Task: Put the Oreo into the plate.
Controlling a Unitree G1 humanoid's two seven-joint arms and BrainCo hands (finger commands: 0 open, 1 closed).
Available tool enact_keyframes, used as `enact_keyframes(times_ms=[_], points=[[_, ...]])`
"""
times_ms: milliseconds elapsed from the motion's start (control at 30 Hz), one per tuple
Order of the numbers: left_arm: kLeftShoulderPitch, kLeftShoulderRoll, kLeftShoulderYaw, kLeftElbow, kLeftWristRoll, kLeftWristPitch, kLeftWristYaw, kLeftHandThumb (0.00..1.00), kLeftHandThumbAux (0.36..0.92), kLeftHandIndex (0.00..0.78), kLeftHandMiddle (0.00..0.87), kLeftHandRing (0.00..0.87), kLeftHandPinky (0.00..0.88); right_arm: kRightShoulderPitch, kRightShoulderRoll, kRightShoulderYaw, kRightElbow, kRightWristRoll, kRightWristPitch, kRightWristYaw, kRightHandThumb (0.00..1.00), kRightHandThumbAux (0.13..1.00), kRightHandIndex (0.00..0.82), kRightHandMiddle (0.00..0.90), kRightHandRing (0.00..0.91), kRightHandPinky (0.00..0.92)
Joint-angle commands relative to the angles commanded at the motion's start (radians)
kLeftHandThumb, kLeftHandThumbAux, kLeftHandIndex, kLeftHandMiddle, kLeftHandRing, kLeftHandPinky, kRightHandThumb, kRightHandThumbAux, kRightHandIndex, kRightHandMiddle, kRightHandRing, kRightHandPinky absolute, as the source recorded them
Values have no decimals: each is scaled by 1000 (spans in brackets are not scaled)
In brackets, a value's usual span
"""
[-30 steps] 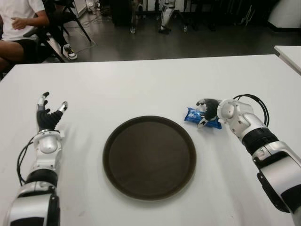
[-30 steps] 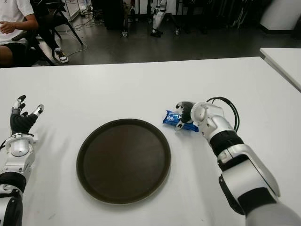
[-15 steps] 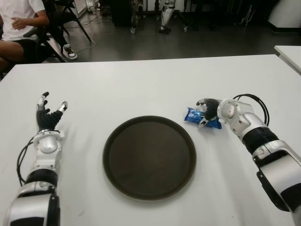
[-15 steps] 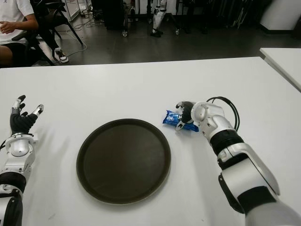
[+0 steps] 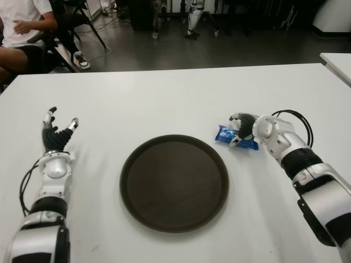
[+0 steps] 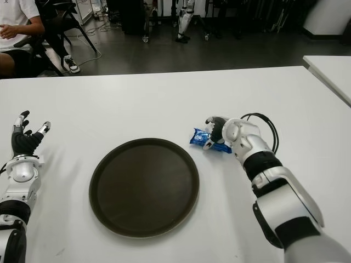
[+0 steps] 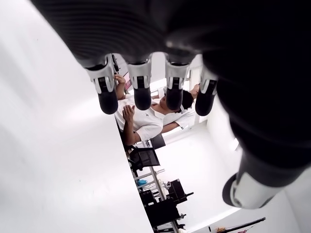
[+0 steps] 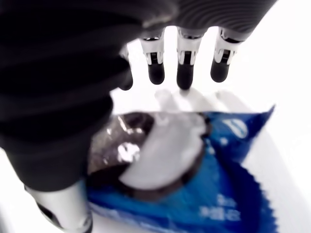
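The Oreo, a blue packet (image 5: 225, 134), lies on the white table (image 5: 164, 93) just right of the round dark brown plate (image 5: 174, 183). My right hand (image 5: 238, 130) arches over the packet's right end, its fingers on the far side and its thumb on the near side. In the right wrist view the fingers (image 8: 183, 68) stay extended past the packet (image 8: 204, 194), and the packet rests flat. My left hand (image 5: 57, 134) shows far left of the plate, fingers spread and holding nothing.
A black cable loop (image 5: 299, 118) hangs by my right wrist. A second white table (image 5: 337, 60) stands at the far right. A seated person (image 5: 22, 24) and chairs are beyond the table's far left edge.
My right hand has shifted very slightly over the packet. The packet, the plate and my left hand have not moved.
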Motion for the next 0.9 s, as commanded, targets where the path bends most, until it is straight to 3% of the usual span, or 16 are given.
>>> enact_keyframes(times_ms=[333, 900], points=[[-1, -2, 4, -2, -9, 4, -10, 0, 684, 0, 0, 0, 0, 34, 8, -38, -43, 18, 17, -115, 0, 833, 71, 105, 86, 22], [-8, 3, 5, 19, -8, 2, -12, 0, 680, 0, 0, 0, 0, 43, 5, -46, -92, 26, 69, -88, 0, 804, 109, 145, 131, 78]])
